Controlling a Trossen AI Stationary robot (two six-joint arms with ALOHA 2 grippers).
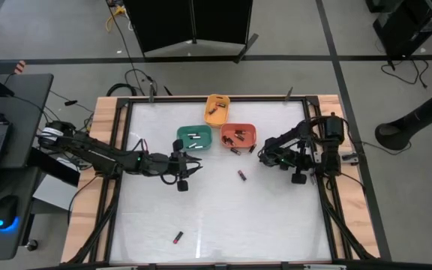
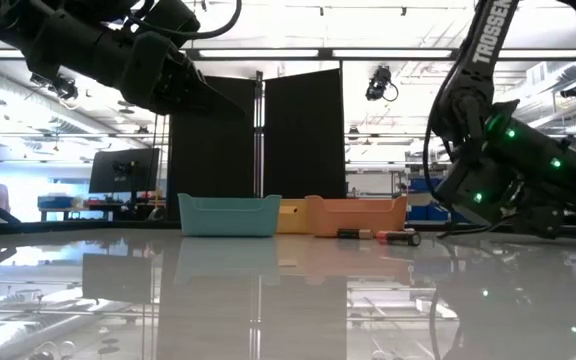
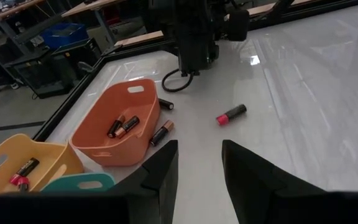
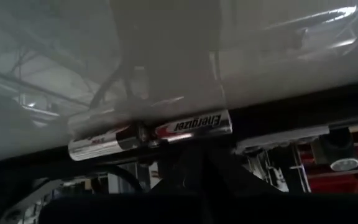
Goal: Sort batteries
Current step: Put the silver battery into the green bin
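1. High view: my left gripper (image 1: pixel 184 168) hovers over bare table just below the teal bin (image 1: pixel 193 138). My right gripper (image 1: pixel 265 157) sits low, well to the right of the orange bin (image 1: pixel 238 134); the yellow bin (image 1: pixel 216 109) lies beyond. A red-and-black battery (image 1: pixel 241 175) lies between my two grippers, and a far battery (image 1: pixel 178 238) lies near the front edge.
2. Low view: my left arm hangs well above the table. My right arm reaches down to the right of two stray batteries (image 2: pixel 393 237) beside the orange bin.
3. Left wrist view: my left fingers (image 3: pixel 163 171) stand apart with nothing between them, aimed toward the red-and-black battery.
4. Right wrist view: a silvery battery (image 4: pixel 151 135) lies crosswise right at my right gripper. That gripper is shut and does not hold it.
5. Judgement: the step in hand is a pickup on the right, with sorting partly done. Next, I must get a firm hold on the silvery battery, then lift it and carry it to its matching bin.
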